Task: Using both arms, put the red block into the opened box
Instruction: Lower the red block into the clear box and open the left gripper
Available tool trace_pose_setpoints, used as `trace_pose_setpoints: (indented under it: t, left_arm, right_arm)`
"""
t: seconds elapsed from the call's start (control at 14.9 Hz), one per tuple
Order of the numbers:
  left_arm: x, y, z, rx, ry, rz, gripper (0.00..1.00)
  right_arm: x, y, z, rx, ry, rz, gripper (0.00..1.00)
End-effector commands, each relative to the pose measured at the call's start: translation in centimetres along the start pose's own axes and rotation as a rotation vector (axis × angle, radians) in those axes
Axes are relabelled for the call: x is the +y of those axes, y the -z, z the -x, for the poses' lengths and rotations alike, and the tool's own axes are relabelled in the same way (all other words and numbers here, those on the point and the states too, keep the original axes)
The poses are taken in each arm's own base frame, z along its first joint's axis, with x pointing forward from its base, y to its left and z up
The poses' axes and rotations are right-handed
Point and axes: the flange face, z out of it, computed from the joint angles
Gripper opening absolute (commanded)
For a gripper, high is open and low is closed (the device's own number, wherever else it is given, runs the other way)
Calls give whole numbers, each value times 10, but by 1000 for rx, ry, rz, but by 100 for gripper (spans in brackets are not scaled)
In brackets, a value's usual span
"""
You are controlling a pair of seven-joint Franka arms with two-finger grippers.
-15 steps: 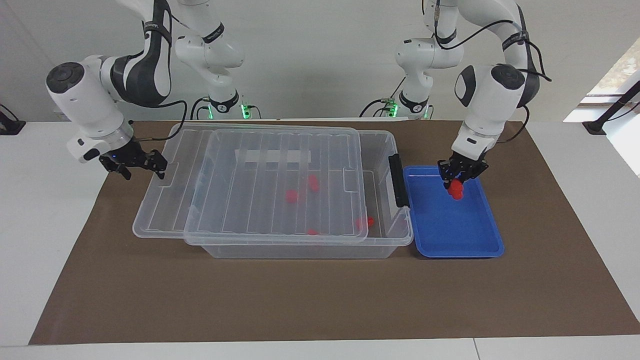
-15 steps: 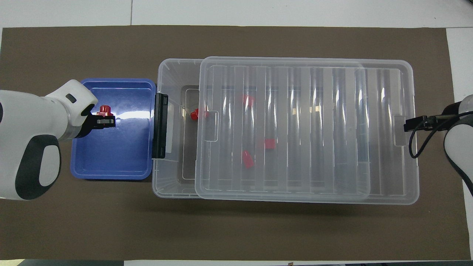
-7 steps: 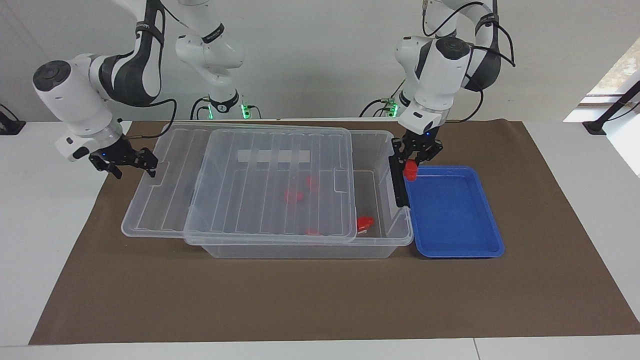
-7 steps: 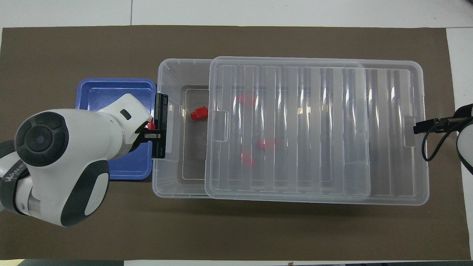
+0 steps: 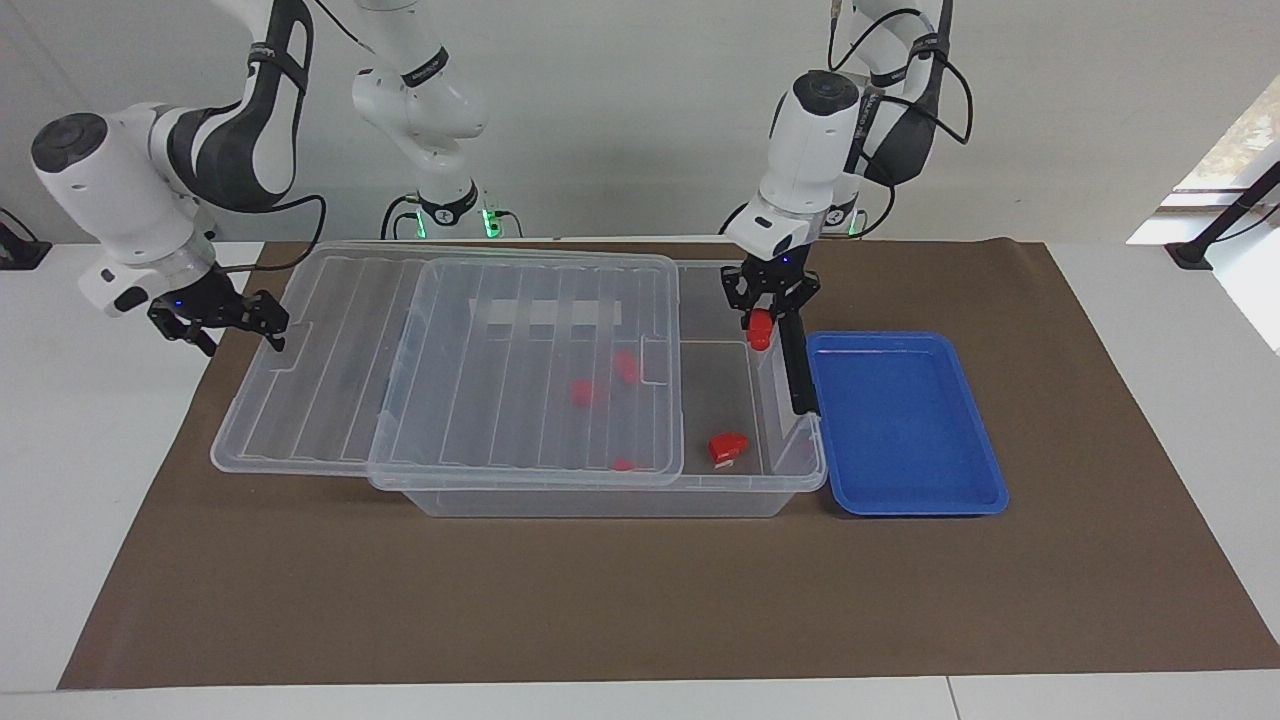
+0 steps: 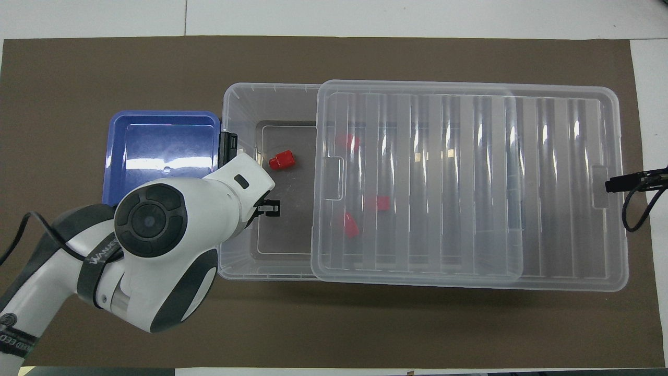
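My left gripper (image 5: 765, 312) is shut on a red block (image 5: 761, 330) and hangs over the uncovered end of the clear box (image 5: 600, 500), just inside its black latch (image 5: 795, 365). In the overhead view the left gripper (image 6: 270, 208) hides that block. The ribbed lid (image 5: 520, 350) lies shifted toward the right arm's end and overhangs the box there. My right gripper (image 5: 235, 325) is open at that overhanging end, one finger against the lid's edge. Another red block (image 5: 727, 446) lies on the bare box floor, and several more show through the lid.
An empty blue tray (image 5: 900, 430) sits against the box's latch end, toward the left arm's end of the table. A brown mat (image 5: 640, 600) covers the table under everything.
My left gripper has carried the red block from the blue tray to above the box's open end. My right gripper has drawn back toward its end, and the lid has slid with it, widening the opening.
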Motion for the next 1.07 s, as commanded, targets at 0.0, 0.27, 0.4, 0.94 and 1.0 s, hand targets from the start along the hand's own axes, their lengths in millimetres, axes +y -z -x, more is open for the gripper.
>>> trace_pose_setpoints:
  t: [0.0, 0.27, 0.4, 0.94, 1.0]
  left_arm:
    - [12, -30, -8, 3, 32, -5, 0]
    - [30, -69, 4, -20, 43, -5, 0]
    - [36, -88, 7, -31, 37, -7, 0]
    - [48, -135, 18, -41, 51, 0, 0]
    - [46, -135, 17, -41, 58, -1, 72]
  right_arm:
    - [11, 0, 8, 6, 27, 19, 100]
    - [18, 0, 11, 3, 38, 24, 100]
    - [18, 0, 11, 3, 38, 24, 100]
    - [21, 0, 12, -1, 54, 32, 100]
    - [20, 5, 9, 2, 52, 33, 100]
